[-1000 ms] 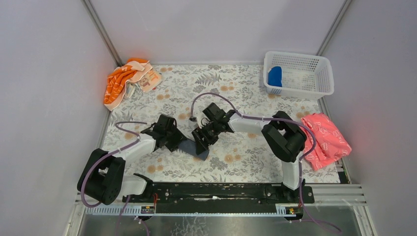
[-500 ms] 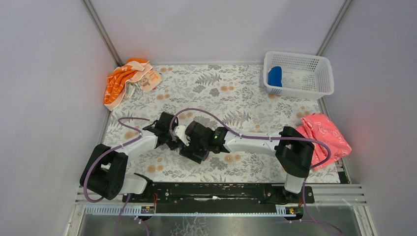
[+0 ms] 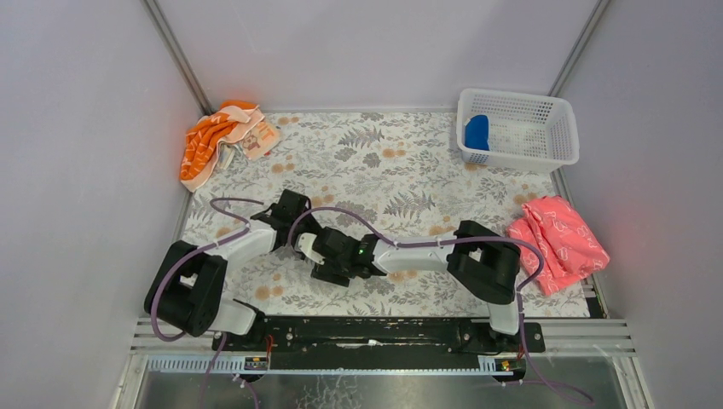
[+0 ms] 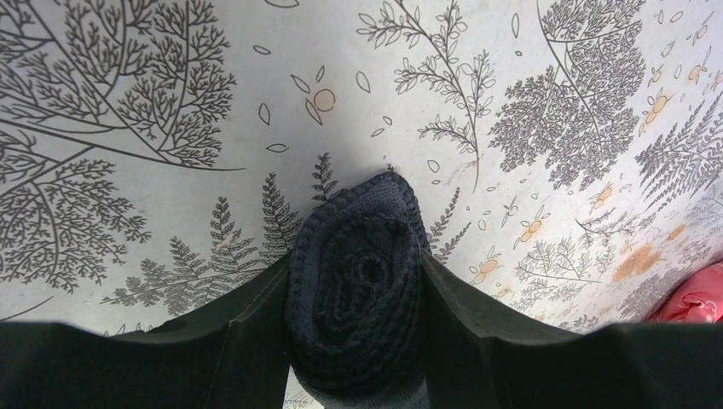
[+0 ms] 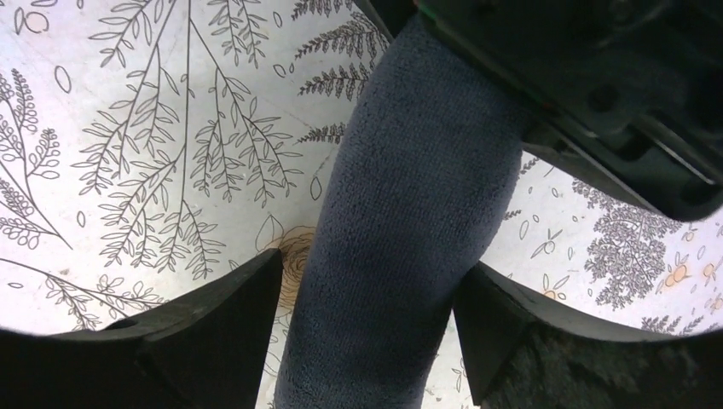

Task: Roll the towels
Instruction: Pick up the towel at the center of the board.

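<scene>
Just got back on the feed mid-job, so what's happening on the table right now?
Both arms meet at the dark grey towel, which is rolled into a thick cylinder. The left gripper is clamped on the roll. The right gripper straddles its length, though whether it is squeezing is unclear. The blue towel sits in the white basket.
</scene>
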Tool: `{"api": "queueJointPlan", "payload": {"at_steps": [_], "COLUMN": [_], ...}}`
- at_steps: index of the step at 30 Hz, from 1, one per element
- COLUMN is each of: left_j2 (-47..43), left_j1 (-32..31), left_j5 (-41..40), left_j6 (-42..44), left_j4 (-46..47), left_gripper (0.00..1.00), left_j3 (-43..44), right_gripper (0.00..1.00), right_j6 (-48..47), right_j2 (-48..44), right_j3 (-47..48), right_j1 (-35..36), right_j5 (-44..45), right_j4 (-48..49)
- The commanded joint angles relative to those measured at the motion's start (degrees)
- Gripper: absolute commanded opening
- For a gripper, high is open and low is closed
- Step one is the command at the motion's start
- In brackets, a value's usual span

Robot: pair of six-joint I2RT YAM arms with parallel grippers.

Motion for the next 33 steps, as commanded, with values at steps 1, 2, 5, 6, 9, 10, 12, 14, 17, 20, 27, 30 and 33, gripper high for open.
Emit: {"api": "queueJointPlan", "payload": {"at_steps": [1,2,5,6,9,10,12,14,17,20,27,30,33], "left_j2": [4.84,5.12,6.04,6.37,7.23,7.45,8.04,8.59,9.47,9.76,8.23,7.02,5.4], "left_j1": [-0.25,-0.26,-0.26,-0.22,-0.25,-0.26,-0.26,-0.2,-0.25,-0.12,3.22,6.53,9.41], "left_j5": [-0.75,-0.59,-0.33,-0.18,0.12,0.24,0.44,0.67,0.71,0.26,-2.3,-3.21,-6.42], "left_j6": [3.24,3.38,3.93,4.16,4.62,4.66,4.97,5.31,5.99,6.63,9.79,12.5,15.75], "left_j4": [-4.82,-4.89,-4.93,-5.01,-5.02,-5.02,-4.94,-4.85,-4.78,-4.93,-10.87,-15.85,-22.29], "left_gripper": [0.49,0.49,0.5,0.5,0.51,0.51,0.52,0.53,0.56,0.6,0.77,0.82,0.87], "left_j3": [-1.87,-1.55,-1.01,-0.69,0.15,0.38,0.98,1.67,3.2,5.28,17.34,24.72,32.11], "right_gripper": [0.75,0.73,0.64,0.6,0.54,0.53,0.49,0.44,0.34,0.2,0.13,0.09,0.09], "right_j6": [-1.68,-1.14,0.49,1.03,3.16,3.93,5.66,7.27,8.85,10.14,13.46,14.03,14.58], "right_j2": [3.84,4.35,5.04,5.16,5.63,5.82,5.79,5.62,4.76,3.7,-2.88,-6.27,-9.67], "right_j3": [0.89,1.19,1.27,1.18,1.17,1.12,0.83,0.42,-0.71,-1.72,-4.3,-4.43,-4.06], "right_j1": [-0.73,-1.46,-3.53,-4.16,-6.69,-7.53,-9.17,-10.53,-11.88,-13.16,-17.71,-20.09,-22.87], "right_j5": [-1.28,-2.83,-7.24,-8.31,-12.59,-14.46,-18.34,-22.56,-27.35,-30.1,-32.71,-32.06,-32.03], "right_j4": [-1.77,-2.52,-3.94,-4.31,-5.76,-6.15,-6.3,-6.06,-5.18,-4.84,-5.0,-7.19,-10.51]}}
